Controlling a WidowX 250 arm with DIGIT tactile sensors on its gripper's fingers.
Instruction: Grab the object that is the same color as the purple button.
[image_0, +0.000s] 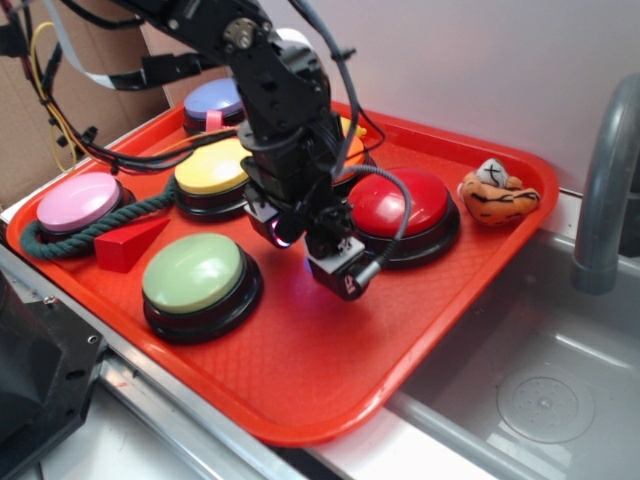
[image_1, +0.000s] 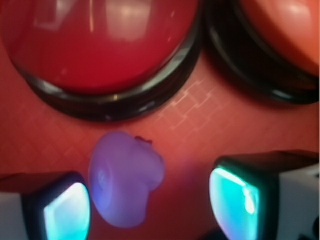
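Exterior view, left to right on the red tray (image_0: 300, 400): pink button (image_0: 78, 201) at far left with a dark green rope (image_0: 70, 238) curled beside it, a red wedge block (image_0: 125, 245), green button (image_0: 194, 273) toward the lower left, yellow button (image_0: 212, 166) above it, purple button (image_0: 215, 100) at upper left. Mid-frame, the gripper (image_0: 300, 240) low over the tray, just left of the red button (image_0: 405, 205); an orange striped toy (image_0: 497, 192) at upper right.

Wrist view: left fingertip (image_1: 60, 210) at lower left, touching or nearly touching the small purple object (image_1: 125, 177), which sits on the tray below the red button; right fingertip (image_1: 240, 195) well apart from it. Jaws wide open, holding nothing.
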